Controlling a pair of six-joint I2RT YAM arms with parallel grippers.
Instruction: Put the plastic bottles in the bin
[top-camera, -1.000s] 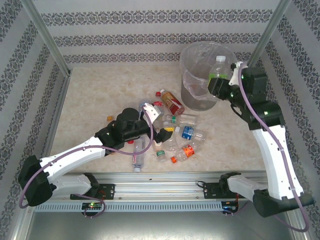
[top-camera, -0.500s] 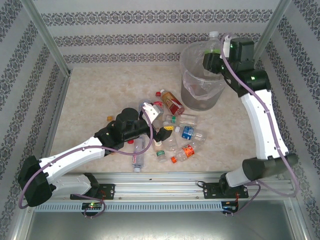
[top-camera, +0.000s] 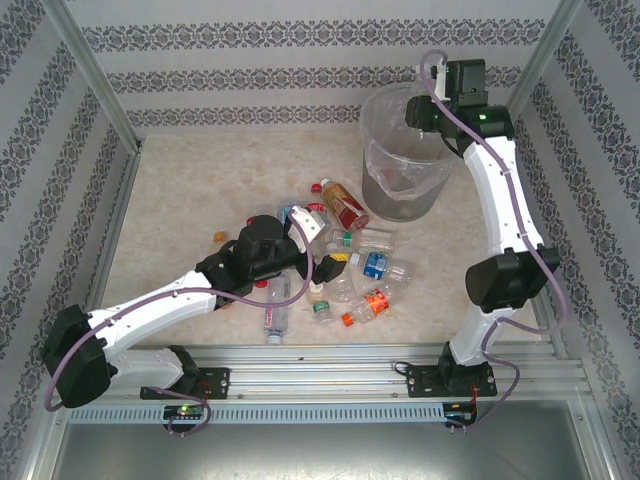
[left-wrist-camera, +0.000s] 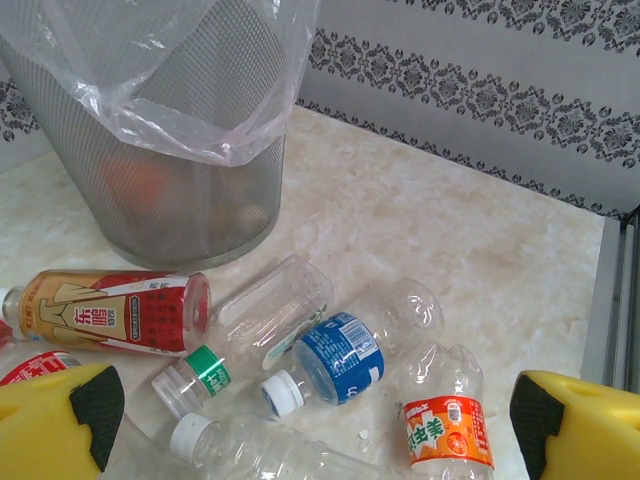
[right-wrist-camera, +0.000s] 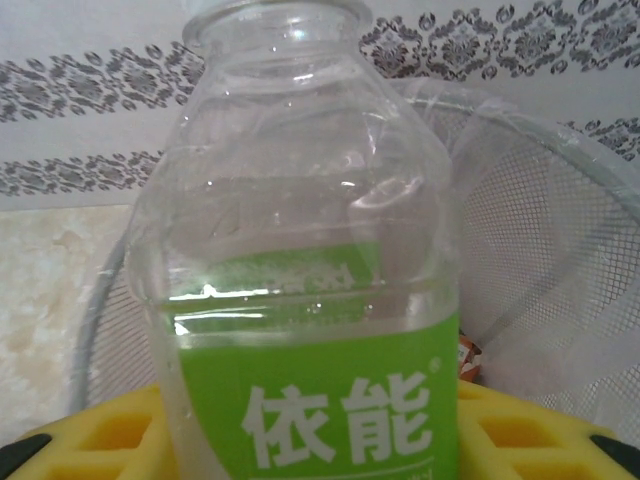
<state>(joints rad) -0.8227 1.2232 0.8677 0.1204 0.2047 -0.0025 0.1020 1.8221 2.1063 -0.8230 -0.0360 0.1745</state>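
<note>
One green-labelled bottle (right-wrist-camera: 310, 300) is gripped by the right pincer (top-camera: 418, 110) at the bin (top-camera: 400, 195) rim; the left pincer (left-wrist-camera: 320, 425) is spread open over bottles (top-camera: 355, 270) on the table (top-camera: 200, 190).

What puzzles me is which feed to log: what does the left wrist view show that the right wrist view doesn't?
Left wrist's extra: the open left pincer over a red-label bottle, a blue-label bottle and an orange-label bottle lying on the table. Right wrist's extra: the right pincer gripping a green-label bottle. Shared: the bin and the patterned wall.
</note>
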